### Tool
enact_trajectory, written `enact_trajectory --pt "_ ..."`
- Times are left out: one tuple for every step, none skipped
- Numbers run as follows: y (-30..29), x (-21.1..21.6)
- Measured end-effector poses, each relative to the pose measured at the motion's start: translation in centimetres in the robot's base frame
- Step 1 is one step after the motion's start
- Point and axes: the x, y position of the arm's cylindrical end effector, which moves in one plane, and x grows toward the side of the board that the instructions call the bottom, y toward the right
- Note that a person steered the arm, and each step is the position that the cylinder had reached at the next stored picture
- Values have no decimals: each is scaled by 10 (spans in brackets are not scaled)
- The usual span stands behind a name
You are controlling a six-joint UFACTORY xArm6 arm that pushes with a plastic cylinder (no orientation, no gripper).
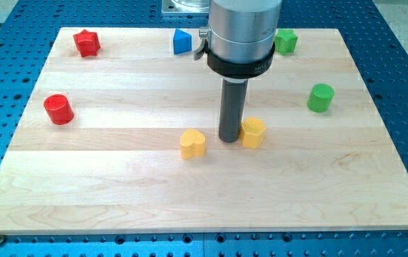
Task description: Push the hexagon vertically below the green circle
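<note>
The yellow hexagon (254,132) sits near the middle of the wooden board (204,193). My tip (230,139) rests on the board right against the hexagon's left side. The green circle (321,97) stands up and to the right of the hexagon, near the board's right edge. A yellow heart (193,143) lies just left of my tip, a short gap away.
A red star (87,43) is at the top left, a red circle (58,108) at the left, a blue block (182,41) at the top centre, and a green star (285,41) at the top right, partly behind the arm's housing (243,36).
</note>
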Motion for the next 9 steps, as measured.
enact_trajectory --pt "1 -8" --pt "57 8" --pt "74 24" --pt "43 10" --pt "39 -5" --pt "47 -8" --pt "50 -8" --pt "78 -3" --pt "83 21"
